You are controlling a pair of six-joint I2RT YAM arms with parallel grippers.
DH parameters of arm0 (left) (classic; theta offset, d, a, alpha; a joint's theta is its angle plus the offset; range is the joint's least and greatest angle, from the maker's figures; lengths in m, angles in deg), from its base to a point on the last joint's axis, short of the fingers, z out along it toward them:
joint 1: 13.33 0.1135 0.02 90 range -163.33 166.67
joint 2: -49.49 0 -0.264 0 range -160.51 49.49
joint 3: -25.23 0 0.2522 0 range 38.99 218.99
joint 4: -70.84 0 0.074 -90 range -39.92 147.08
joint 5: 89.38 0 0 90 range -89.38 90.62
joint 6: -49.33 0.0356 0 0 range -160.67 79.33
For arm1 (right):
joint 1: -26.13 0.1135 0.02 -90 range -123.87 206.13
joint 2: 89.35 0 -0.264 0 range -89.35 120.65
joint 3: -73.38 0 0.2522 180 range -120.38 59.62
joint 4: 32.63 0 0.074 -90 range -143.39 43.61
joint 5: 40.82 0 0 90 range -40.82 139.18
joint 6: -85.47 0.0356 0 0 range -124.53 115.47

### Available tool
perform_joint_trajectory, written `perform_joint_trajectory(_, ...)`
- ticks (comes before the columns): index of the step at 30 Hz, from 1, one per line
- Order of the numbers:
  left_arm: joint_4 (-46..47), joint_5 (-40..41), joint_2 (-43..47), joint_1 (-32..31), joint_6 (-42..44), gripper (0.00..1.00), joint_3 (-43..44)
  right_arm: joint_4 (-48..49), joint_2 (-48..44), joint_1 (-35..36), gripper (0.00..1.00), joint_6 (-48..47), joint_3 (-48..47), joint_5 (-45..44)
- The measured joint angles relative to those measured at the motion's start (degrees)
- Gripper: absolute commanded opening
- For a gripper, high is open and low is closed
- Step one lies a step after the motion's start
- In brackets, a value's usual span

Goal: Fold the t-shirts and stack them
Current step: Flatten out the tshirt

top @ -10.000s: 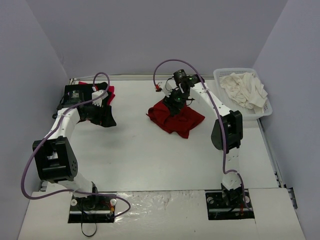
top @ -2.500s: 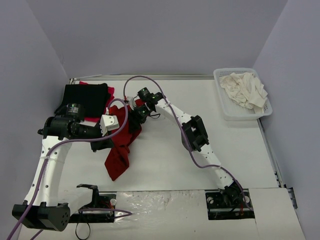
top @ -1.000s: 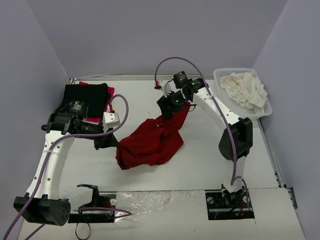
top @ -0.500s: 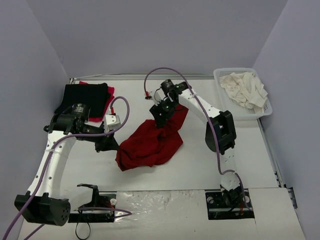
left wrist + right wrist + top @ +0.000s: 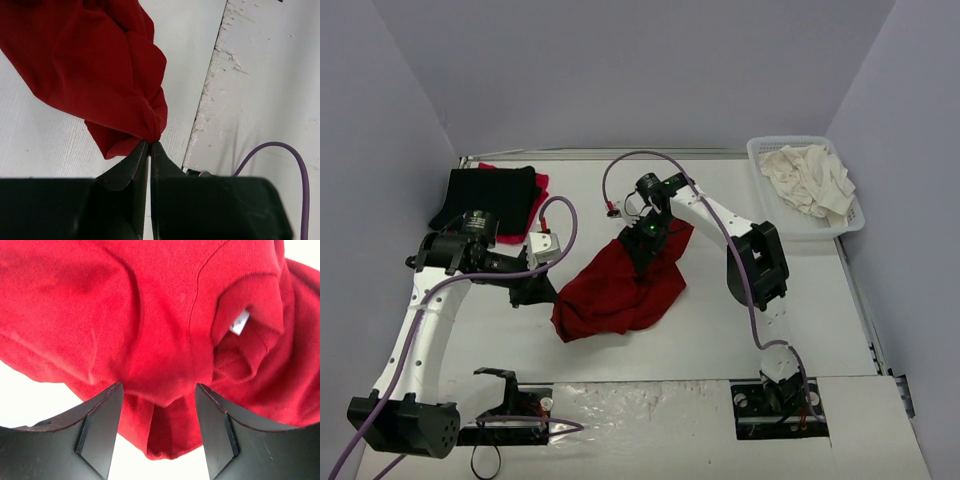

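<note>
A dark red t-shirt (image 5: 620,288) lies crumpled in the middle of the table. My left gripper (image 5: 548,293) is shut on its left edge; in the left wrist view the closed tips (image 5: 150,142) pinch a bunched corner of the red cloth (image 5: 95,70). My right gripper (image 5: 642,245) hangs open just over the shirt's rear part. In the right wrist view its fingers (image 5: 102,425) straddle a raised fold (image 5: 165,355), with the white neck label (image 5: 240,322) to the right. A folded black t-shirt (image 5: 490,194) rests on a bright red one (image 5: 539,186) at the rear left.
A white lattice basket (image 5: 765,205) at the rear right holds cream-white t-shirts (image 5: 810,177). Grey walls close in the table on three sides. A seam (image 5: 212,85) marks the strip along the table's near edge, beside a purple cable (image 5: 295,165).
My right gripper has moved left and toward the front, down onto the shirt's rear part, which has sunk lower. The left gripper keeps its pinch and has barely shifted.
</note>
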Motion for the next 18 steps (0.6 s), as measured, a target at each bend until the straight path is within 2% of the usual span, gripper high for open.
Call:
perform_joint_trajectory(11,0.68,-0.2,2.03,0.0,-1.25,0.02,-0.72,-0.22,-6.56,-0.7,0.63,-0.44,3.41,-0.39)
perform_joint_trajectory(18,1.51,-0.17,3.06,0.02,-1.7,0.02,-1.09,-0.22,-6.82,-0.7,0.61,-1.75,4.74,-1.25)
